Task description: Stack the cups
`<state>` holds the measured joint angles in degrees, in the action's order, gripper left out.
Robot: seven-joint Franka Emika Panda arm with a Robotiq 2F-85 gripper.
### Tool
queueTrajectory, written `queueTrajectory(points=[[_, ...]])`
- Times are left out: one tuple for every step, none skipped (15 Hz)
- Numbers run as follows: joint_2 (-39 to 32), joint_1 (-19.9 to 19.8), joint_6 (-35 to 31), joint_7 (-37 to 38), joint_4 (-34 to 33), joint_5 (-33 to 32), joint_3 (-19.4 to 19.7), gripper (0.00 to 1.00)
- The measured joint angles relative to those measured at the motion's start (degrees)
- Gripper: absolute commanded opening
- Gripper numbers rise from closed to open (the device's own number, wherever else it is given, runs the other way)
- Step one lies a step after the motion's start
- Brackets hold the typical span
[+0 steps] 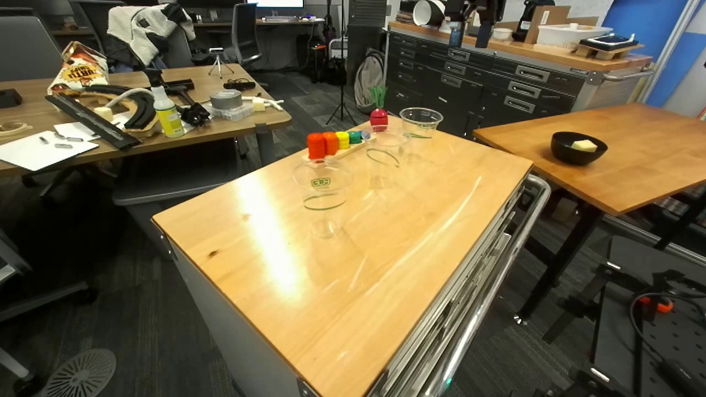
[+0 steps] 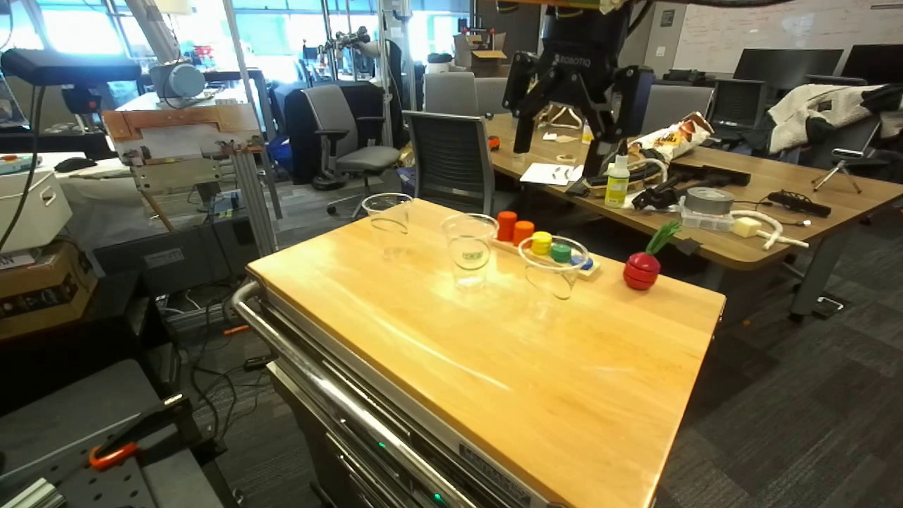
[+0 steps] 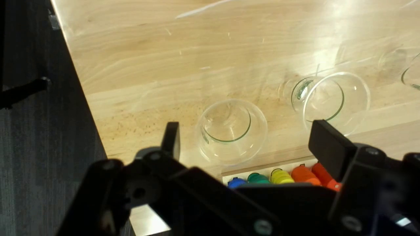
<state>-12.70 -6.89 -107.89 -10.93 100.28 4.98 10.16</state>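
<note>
Judged unstarted, with three separate cups (image 2: 389, 224) (image 2: 469, 252) (image 2: 552, 276) on the tabletop (image 2: 522, 395), both nestings to do, and a wide-spread, empty gripper (image 2: 559, 156).

The dark carpeted floor (image 2: 776, 395) spreads around the pale wooden surface (image 1: 342, 309), which carries a white streak of glare (image 1: 267, 237). In an exterior view, bright windows (image 2: 85, 35), grey office chairs (image 2: 367, 158) and a scribbled whiteboard (image 2: 776, 32) fill the back. A brown desk (image 1: 270, 118) stands near the surface; a blue wall (image 1: 640, 27) rises behind black drawer cabinets (image 1: 493, 82).
</note>
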Motion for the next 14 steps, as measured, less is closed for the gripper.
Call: queueTrajectory(points=[[-1.26,-0.08,-0.94,0.0,-0.98,0.0,-0.12,1.0],[-2.46,-0.18,-1.82,-0.01,-1.95,-0.01,-0.23,1.0],[-3.58,-0.3,-2.3,-0.02,-2.88,-0.01,-0.32,1.0],[-4.64,-0.47,-2.74,-0.03,-3.77,-0.05,-0.42,1.0],[-5.6,-0.67,-3.01,-0.04,-4.53,-0.23,-0.47,1.0],[-6.47,-0.89,-3.3,-0.07,-5.12,-0.37,-0.49,1.0],[-7.29,-1.16,-3.56,-0.13,-5.56,-0.48,-0.52,1.0],[-8.03,-1.45,-3.84,-0.19,-5.82,-0.68,-0.54,1.0],[-8.78,-1.74,-3.95,-0.25,-6.04,-0.9,-0.56,1.0],[-9.43,-2.02,-4.0,-0.33,-6.15,-1.07,-0.61,1.0],[-10.09,-2.31,-4.1,-0.5,-6.24,-1.12,-0.69,1.0],[-10.73,-2.58,-4.2,-0.72,-6.34,-1.13,-0.81,1.0],[-11.36,-2.85,-4.29,-0.97,-6.44,-1.13,-0.97,1.0],[-11.95,-3.09,-4.36,-1.23,-6.53,-1.13,-1.16,1.0]])
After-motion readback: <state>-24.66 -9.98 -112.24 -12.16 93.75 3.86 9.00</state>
